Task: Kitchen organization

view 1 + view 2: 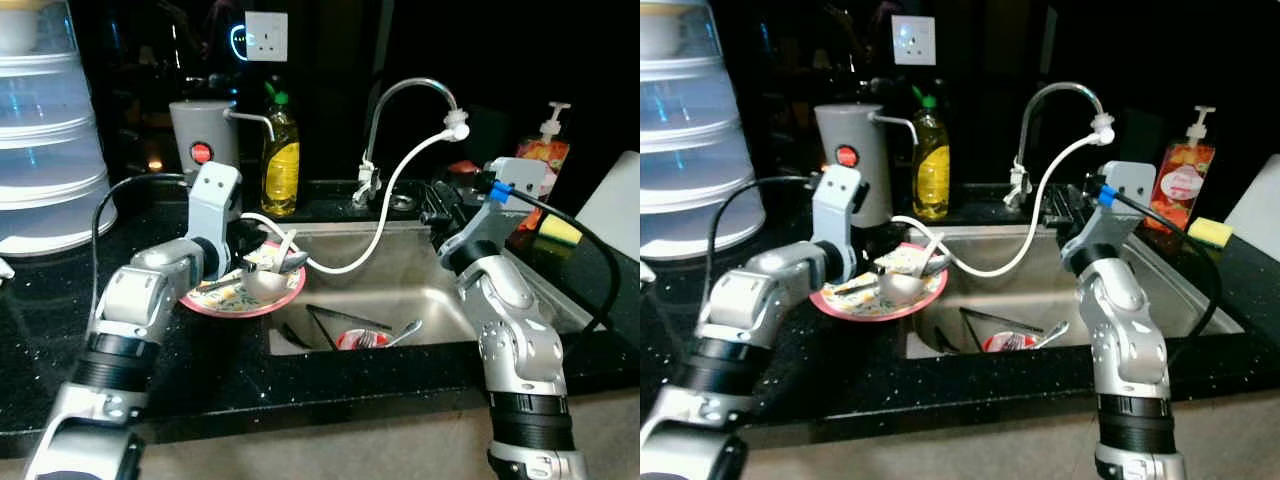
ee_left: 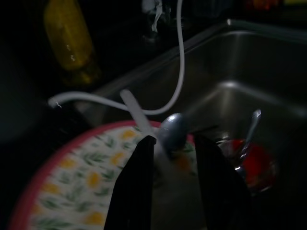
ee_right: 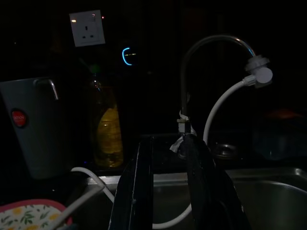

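A flowered plate with a pink rim (image 1: 213, 306) rests on the black counter at the sink's left edge. On it lie a white spoon (image 1: 282, 250) and a metal spoon (image 2: 171, 130). My left gripper (image 1: 262, 272) hovers low over the plate's sink side, open, its fingers (image 2: 142, 163) clear of the white spoon. Over the sink's right rim my right gripper (image 1: 437, 203) is raised, open and holding nothing, pointing toward the tap (image 3: 211, 40). In the steel sink (image 1: 400, 290) lie a small red dish with cutlery (image 1: 358, 340) and dark utensils (image 1: 335, 318).
A white hose (image 1: 395, 195) droops from the tap across the sink toward the plate. Behind stand a yellow dish-soap bottle (image 1: 281, 160), a grey jug (image 1: 200, 130), a pump bottle (image 1: 543, 150) and a yellow sponge (image 1: 560, 232). Stacked translucent containers (image 1: 45, 130) fill the far left.
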You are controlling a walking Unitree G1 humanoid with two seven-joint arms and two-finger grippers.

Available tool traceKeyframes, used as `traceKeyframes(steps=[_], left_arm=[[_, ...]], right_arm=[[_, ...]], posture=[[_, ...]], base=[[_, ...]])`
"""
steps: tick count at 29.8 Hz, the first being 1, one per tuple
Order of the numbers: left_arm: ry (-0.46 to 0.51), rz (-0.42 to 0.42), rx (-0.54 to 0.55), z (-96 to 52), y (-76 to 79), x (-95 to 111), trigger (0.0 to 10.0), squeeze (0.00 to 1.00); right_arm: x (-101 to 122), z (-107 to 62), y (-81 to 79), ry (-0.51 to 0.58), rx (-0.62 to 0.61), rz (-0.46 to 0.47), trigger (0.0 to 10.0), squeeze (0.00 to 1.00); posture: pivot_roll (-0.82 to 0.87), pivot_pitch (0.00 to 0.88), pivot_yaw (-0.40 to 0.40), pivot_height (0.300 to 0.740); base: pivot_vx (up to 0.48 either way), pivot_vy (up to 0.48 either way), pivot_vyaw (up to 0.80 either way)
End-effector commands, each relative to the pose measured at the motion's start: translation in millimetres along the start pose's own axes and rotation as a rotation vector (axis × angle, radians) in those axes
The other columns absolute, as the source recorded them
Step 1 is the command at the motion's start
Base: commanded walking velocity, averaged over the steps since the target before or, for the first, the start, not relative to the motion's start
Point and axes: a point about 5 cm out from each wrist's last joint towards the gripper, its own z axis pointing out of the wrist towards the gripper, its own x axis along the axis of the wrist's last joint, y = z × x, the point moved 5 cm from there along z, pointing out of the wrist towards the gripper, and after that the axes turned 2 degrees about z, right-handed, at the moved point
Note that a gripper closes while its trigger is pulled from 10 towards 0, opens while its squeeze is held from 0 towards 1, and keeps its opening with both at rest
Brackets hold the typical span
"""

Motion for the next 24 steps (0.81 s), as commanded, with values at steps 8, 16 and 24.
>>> traceKeyframes(steps=[8,16,24], left_arm=[[-0.142,0.342,-0.217,-29.9,-15.6,-10.9,10.0,0.00],[-0.106,0.290,-0.347,-12.3,-17.3,-0.9,10.0,0.00],[-0.106,0.208,-0.471,12.6,9.8,-15.7,10.0,0.00]], right_arm=[[-4.1,-3.3,4.1,0.000,-0.023,0.020,10.0,0.00],[-6.5,-2.7,0.5,-0.002,-0.015,0.033,10.0,0.00],[-2.9,-7.7,5.6,0.002,-0.032,0.019,10.0,0.00]], posture=[[0.08,0.016,-0.030,0.740],[0.07,0.020,-0.024,0.740],[0.02,0.022,-0.013,0.740]], base=[[0.000,0.000,0.00],[0.000,0.000,0.00],[0.000,0.000,0.00]])
